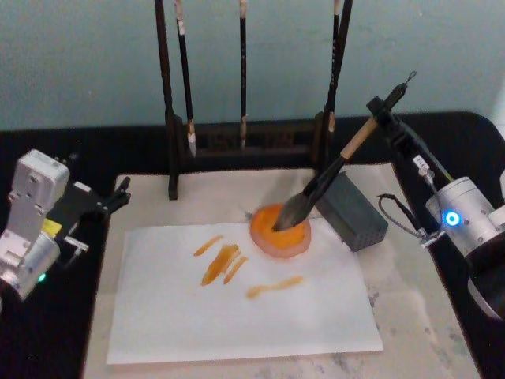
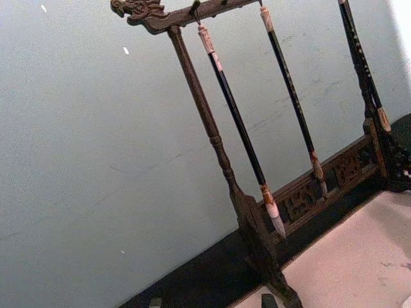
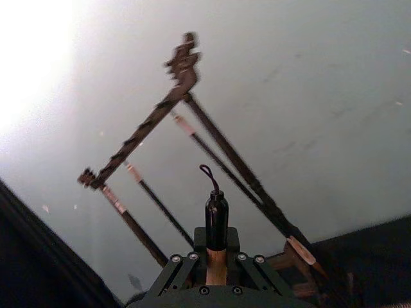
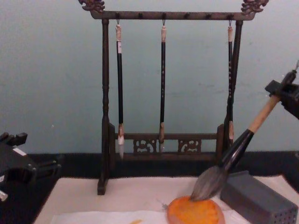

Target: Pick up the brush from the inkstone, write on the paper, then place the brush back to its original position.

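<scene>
1. Nearest me lies the paper (image 1: 237,316), flat on the mat (image 1: 213,189). Several orange strokes (image 1: 221,262) cross its middle, so the writing looks done.
2. At the paper's far edge, right of centre, sits the inkstone (image 1: 268,238). The brush (image 1: 331,170) leans over it, bristles down and touching the dish, shaft slanting up and away to the right.
3. I'd judge the task near its end: what is left is to settle the brush on the dish and let go.
4. The inkstone holds orange ink and the bristle tip.
5. Just beside it on the right is the grey box (image 1: 353,212), perforated at its end, contents hidden.
6. The left gripper (image 1: 118,193) is parked off the mat at the left.
7. The right gripper (image 1: 383,110) is clamped tight on the brush near its black top end, with the loop poking out beyond.
8. Farthest back, the rack (image 1: 170,118) carries three thin brushes (image 1: 186,71), all hanging.
</scene>
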